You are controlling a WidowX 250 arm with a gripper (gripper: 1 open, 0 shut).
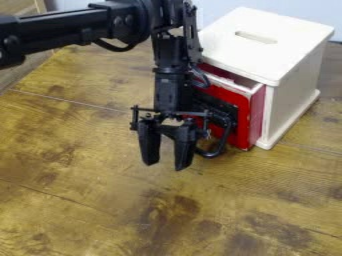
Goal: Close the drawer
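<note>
While the black arm (80, 30) reaches in from the upper left and bends down over the desk (80, 190), its tool (168, 160) hangs just above the wood with both fingers (151, 148) pointing downward. The fingers stand a little apart with a narrow gap between them, and nothing is between them; the tool is released and grips no object.

The drawer (230, 100) sits in the lower front of the cabinet (274, 55), at the right of the view. It is red, and it juts out of the cabinet's face toward the left, so it is partly pulled out and not flush with the front. Its handle (214, 130), a black loop, hangs from the drawer's front and curves down toward the desk. The tool is just beside that front, to its left, and the vertical part of the arm covers a strip of the red face. Whether the tool touches the handle or the drawer cannot be told from this angle, since black parts overlap there.

The cabinet is cream-white with a slot (254, 36) on its top, and it stands on the desk near the right edge. The desk is brown wood with dark knots and visible grain, and the tool casts a dim shadow on it below the fingers.
</note>
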